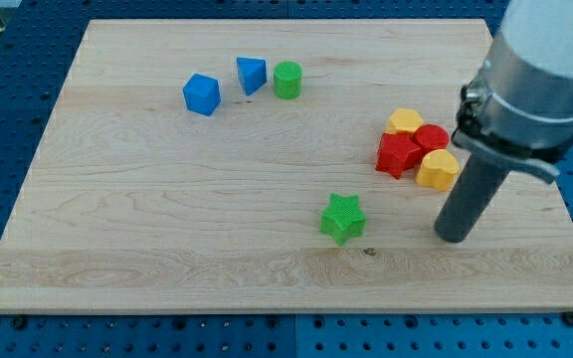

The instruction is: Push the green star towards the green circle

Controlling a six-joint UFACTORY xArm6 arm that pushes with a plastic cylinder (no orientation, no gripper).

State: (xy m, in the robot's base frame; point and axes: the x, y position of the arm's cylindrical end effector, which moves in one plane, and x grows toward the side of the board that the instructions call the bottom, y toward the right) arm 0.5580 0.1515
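Star: green star (342, 218) looks light, rigid, likely to spin.
Contact: I'd push its lower-right side, towards green circle (287, 80).
Tip: my tip (453, 237) rests well right of it; no pincer, nothing held.

Green star (342, 218), green circle (287, 80), pale wooden board (167, 199).

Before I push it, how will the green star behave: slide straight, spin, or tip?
The green star sits low and flat, so tipping seems unlikely. Its points probably make it spin if my tip, now to its right, hits off-centre. The smooth wooden board should let it slide easily.
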